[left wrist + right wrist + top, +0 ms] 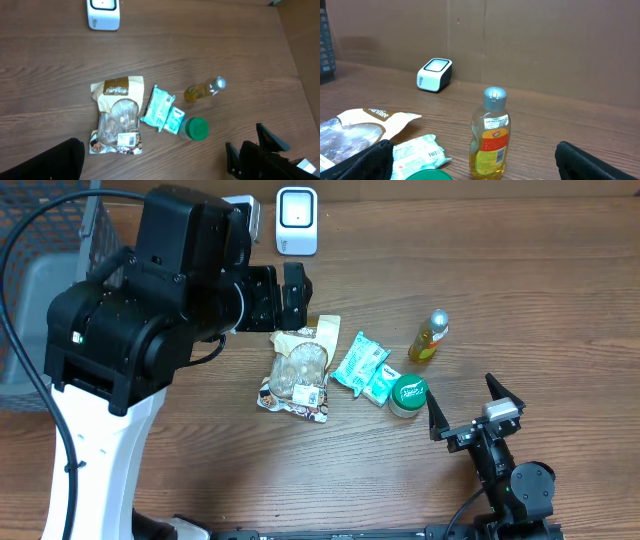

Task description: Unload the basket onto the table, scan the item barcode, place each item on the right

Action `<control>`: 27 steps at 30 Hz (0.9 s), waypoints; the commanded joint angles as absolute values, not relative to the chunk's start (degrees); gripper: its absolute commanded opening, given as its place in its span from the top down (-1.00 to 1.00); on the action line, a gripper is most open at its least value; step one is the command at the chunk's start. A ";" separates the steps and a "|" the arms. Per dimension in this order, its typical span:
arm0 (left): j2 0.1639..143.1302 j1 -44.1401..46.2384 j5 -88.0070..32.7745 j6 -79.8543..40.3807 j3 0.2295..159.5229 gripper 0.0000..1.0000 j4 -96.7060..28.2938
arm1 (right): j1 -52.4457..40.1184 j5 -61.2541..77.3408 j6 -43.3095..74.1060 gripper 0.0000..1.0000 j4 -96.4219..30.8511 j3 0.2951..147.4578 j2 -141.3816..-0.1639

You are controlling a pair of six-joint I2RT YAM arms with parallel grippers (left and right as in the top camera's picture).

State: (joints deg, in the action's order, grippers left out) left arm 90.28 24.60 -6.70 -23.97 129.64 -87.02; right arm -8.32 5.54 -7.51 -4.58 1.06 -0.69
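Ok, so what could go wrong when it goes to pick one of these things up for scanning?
1. The snack bag, teal packets and green-lidded jar lie bunched together, so a grab at one may shove or drag a neighbour.
2. The bottle stands upright, tall and narrow; a passing bump could tip it.
3. The scanner sits beyond the items, so a floppy bag might slip on the way there.

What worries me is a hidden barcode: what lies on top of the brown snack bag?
Nothing rests on the brown snack bag; a white label shows near one end. Its underside is hidden.
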 commanded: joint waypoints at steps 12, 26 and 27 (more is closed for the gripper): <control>83.77 24.29 -7.07 -23.31 114.74 -1.00 -86.96 | -8.16 5.19 -7.38 -1.00 -4.38 0.45 -0.16; 75.48 24.27 2.68 -22.68 94.89 -1.00 -79.09 | -8.16 5.19 -7.38 -1.00 -4.38 0.45 -0.16; 74.43 24.27 4.05 -22.68 92.62 -0.99 -75.46 | -8.16 5.19 -7.38 -1.00 -4.38 0.47 -0.16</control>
State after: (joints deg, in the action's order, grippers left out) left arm 77.73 24.60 -2.22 -23.75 96.49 -79.50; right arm -8.34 5.56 -7.49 -4.58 1.06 -0.69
